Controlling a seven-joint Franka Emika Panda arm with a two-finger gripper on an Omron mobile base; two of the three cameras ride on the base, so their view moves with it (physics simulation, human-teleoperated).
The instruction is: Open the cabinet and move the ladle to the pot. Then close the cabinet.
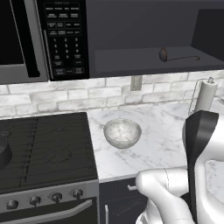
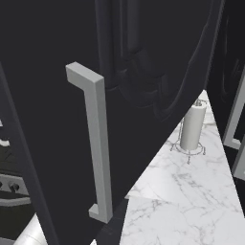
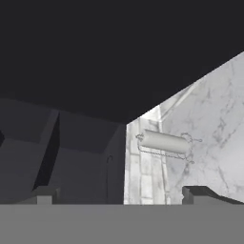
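The jaws stand wide with nothing between them; in the hand view the gripper looks past the underside of the cabinet toward the paper towel roll near the counter's back edge. The cabinet door is swung open, its silver bar handle close to the right base camera, probably so that the shelf can be reached. The ladle lies on that shelf toward its right end, a small dark round cup with a thin straight handle pointing right. Below, a pale speckled bowl sits on the marble counter near its left edge, beside the stove, where the pot shows at the stove's left edge.
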